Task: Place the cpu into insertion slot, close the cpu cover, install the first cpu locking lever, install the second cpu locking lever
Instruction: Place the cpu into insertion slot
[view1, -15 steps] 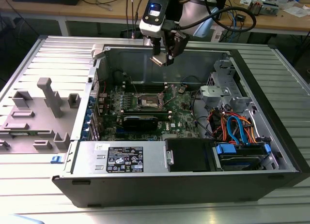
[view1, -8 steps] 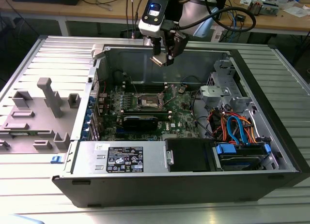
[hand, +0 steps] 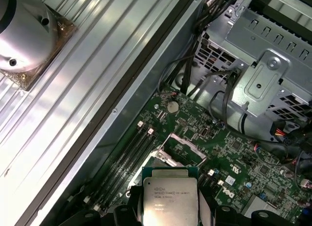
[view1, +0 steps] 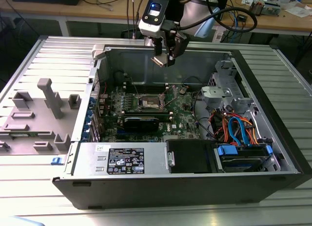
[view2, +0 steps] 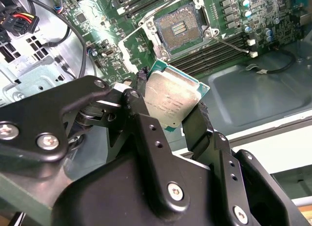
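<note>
In the first wrist view, the picture's edge cuts off the cpu (hand: 169, 196).

The exterior view is looking down from above at the whole open computer case (view1: 161, 187). Both wrist views are sitting close behind the gripper (view2: 171, 93), peering past the cpu (hand: 170, 199) at the motherboard (hand: 243, 157), only the second showing the insertion slot (view2: 179, 27).

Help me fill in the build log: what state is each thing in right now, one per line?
cpu: gripped by its edges, held in the air above the board, not seated.
gripper: shut on the cpu.
insertion slot: empty, contacts exposed.
cpu cover: swung up, open.
computer case: open, its inside exposed.
</note>
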Controlling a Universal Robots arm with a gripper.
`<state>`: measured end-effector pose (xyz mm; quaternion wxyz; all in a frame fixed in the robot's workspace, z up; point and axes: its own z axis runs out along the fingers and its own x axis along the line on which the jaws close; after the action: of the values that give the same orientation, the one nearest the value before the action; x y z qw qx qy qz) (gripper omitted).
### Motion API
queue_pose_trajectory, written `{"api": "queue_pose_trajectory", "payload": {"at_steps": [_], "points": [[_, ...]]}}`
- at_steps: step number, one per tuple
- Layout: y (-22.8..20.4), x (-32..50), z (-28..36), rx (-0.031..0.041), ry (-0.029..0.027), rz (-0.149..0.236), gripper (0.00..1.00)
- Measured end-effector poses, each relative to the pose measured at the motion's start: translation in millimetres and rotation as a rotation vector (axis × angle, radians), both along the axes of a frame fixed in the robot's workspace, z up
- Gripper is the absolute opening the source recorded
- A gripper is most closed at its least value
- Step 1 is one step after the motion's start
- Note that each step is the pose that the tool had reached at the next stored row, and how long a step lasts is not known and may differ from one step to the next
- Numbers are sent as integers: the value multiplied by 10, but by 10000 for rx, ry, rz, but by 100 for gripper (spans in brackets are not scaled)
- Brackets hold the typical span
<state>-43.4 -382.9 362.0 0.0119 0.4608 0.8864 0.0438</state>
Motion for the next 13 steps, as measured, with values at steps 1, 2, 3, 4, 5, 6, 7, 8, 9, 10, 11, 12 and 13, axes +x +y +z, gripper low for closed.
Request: {"api": "queue_pose_trajectory", "payload": {"at_steps": [1,2,3,4,5,6,7,8,9,10,11,12,13], "points": [[0,0,0,0,0,-16,55],[0,0,0,1,0,-41,55],[0,0,0,1,0,-58,55],[0,0,0,0,0,-75,55],[0,0,0,0,-1,-93,55],[0,0,0,1,0,-115,55],[0,0,0,1,0,-134,55],[0,0,0,0,-1,-163,55],[0,0,0,0,0,-185,55],[0,0,0,0,-1,-203,55],[0,0,0,0,0,-246,55],[0,0,0,0,0,-266,55],[0,0,0,0,0,-284,55]]}}
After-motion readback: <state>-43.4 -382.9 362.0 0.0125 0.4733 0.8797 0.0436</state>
